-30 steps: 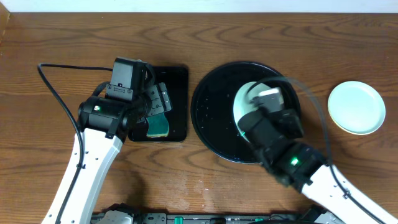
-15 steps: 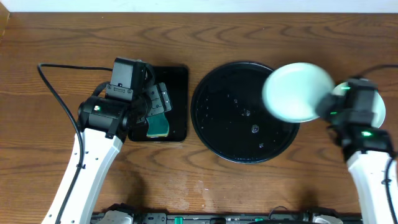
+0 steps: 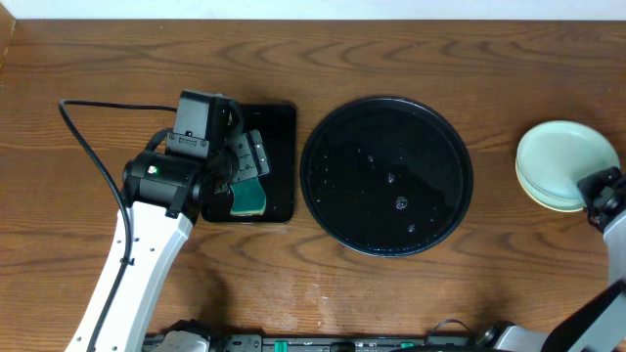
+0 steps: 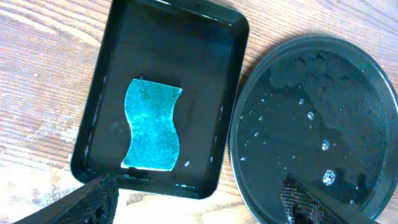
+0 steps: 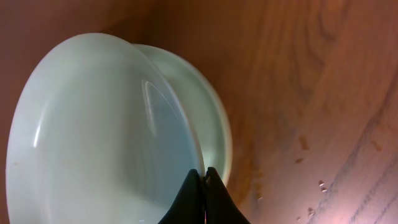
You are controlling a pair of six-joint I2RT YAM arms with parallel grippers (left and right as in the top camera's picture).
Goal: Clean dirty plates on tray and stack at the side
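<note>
The round black tray sits mid-table with only water drops on it. At the right, on the bare wood, a pale bluish-white plate overlaps a second plate below it. My right gripper is shut on the upper plate's rim. In the right wrist view the right gripper pinches the rim of that plate, tilted over the lower plate. My left gripper hangs open over the rectangular tray, holding nothing. The left wrist view shows the left gripper wide open.
A small rectangular black tray left of the round tray holds a teal sponge. The sponge lies flat in it. A black cable runs across the left of the table. Wet spots mark the wood beside the plates.
My right arm lifted the plate off the round tray and swung it right, over the plate on the wood. The round tray now holds no plate. The left arm stayed still.
</note>
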